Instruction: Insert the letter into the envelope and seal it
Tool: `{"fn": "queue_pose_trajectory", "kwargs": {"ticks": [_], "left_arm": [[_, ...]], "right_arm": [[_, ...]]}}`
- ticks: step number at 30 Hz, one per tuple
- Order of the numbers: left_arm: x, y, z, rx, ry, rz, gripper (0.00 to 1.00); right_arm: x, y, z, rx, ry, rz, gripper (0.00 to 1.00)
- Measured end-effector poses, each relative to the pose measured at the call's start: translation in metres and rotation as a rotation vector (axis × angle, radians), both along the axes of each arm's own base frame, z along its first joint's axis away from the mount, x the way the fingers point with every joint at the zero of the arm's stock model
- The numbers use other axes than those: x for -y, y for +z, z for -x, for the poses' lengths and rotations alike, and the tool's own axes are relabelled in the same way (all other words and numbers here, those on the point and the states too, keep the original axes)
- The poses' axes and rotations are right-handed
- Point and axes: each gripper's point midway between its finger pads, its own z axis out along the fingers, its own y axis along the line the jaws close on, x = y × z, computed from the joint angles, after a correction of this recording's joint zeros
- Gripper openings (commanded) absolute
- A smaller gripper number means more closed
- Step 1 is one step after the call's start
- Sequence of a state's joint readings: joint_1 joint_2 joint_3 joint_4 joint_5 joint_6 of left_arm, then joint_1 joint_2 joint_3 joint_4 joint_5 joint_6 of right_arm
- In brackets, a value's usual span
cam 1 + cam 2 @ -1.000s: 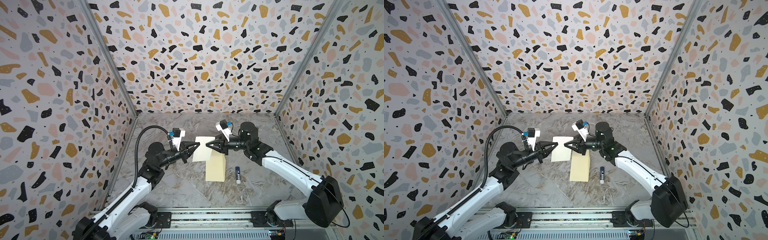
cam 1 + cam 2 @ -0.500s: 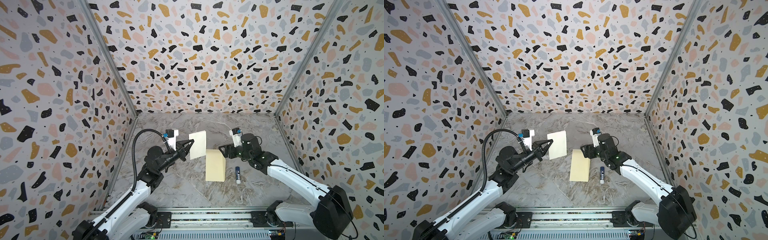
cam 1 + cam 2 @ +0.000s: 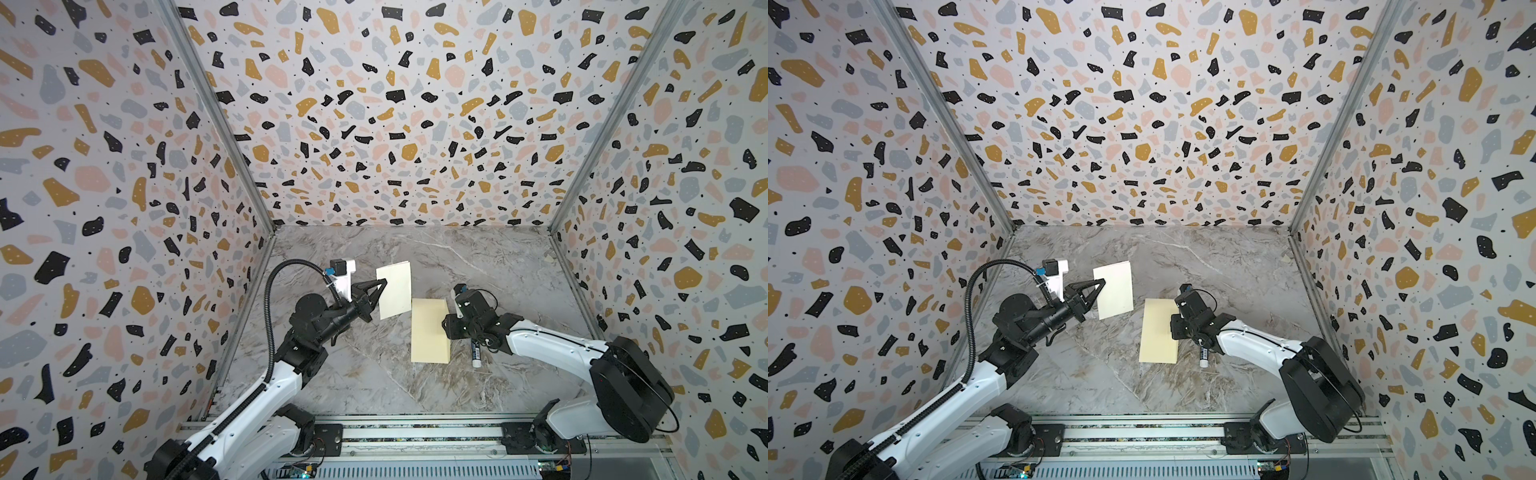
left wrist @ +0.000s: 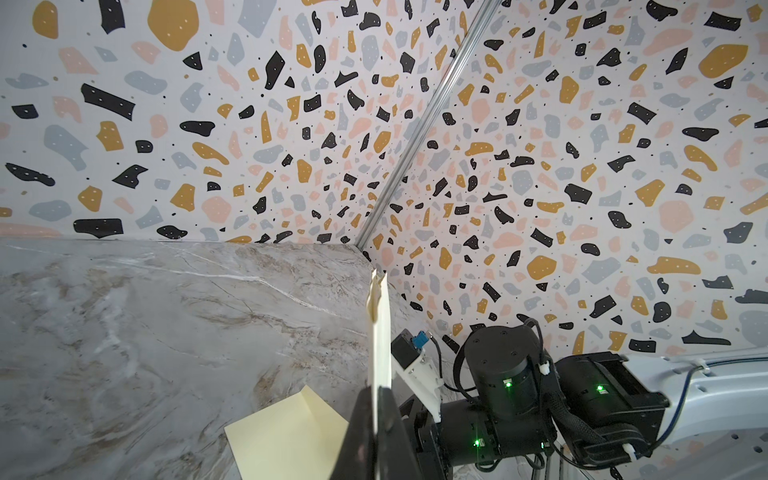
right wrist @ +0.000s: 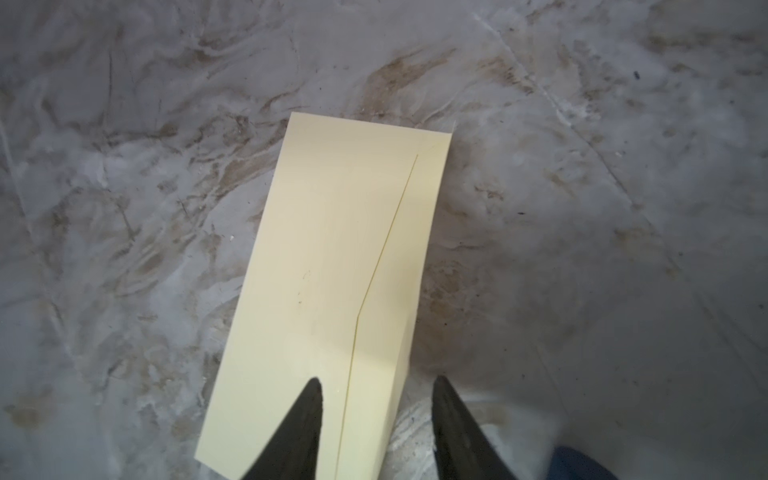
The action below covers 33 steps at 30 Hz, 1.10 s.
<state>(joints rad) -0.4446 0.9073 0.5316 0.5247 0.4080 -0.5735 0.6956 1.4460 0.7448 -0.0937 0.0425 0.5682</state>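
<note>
My left gripper [image 3: 382,286] is shut on the left edge of the letter [image 3: 395,289], a pale folded sheet held upright above the table. It shows edge-on in the left wrist view, where the letter [image 4: 380,332] rises from the shut gripper [image 4: 376,390]. The pale yellow envelope [image 3: 429,332] lies flat on the marble table, its flap line visible on the upturned face [image 5: 332,257]. My right gripper [image 5: 378,379] stands open just above the middle of the envelope's right long edge. One finger is over the envelope and the other over the table beside its long edge. It holds nothing.
A glue stick [image 3: 476,355] lies on the table just right of the envelope, partly under my right arm. Patterned walls close the table [image 3: 457,266] on three sides. A metal rail [image 3: 415,434] runs along the front edge.
My right gripper let go of the letter, dropped down and right to the envelope, and its jaws widened. My left gripper drew the letter slightly left.
</note>
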Motion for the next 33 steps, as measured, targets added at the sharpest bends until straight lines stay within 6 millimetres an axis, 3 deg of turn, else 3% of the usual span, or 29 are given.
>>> {"fn": "queue_pose_trajectory", "kwargs": {"ticks": [7, 13, 21, 28, 33], "left_arm": [[0.0, 0.0, 0.0, 0.0, 0.003, 0.0, 0.0], [0.0, 0.0, 0.0, 0.0, 0.003, 0.0, 0.0], [-0.001, -0.002, -0.002, -0.01, 0.008, 0.003, 0.0], [-0.002, -0.003, -0.004, -0.022, 0.021, 0.01, 0.0], [-0.003, -0.005, -0.005, -0.03, 0.029, 0.011, 0.0]], "right_arm": [[-0.001, -0.018, -0.002, -0.029, -0.002, 0.031, 0.08], [-0.01, -0.011, -0.02, -0.008, 0.009, 0.028, 0.01], [-0.034, 0.007, -0.059, 0.041, 0.047, -0.014, 0.0], [-0.054, 0.0, -0.083, 0.04, 0.095, -0.012, 0.02], [-0.055, -0.007, -0.083, 0.014, 0.11, -0.02, 0.16]]}}
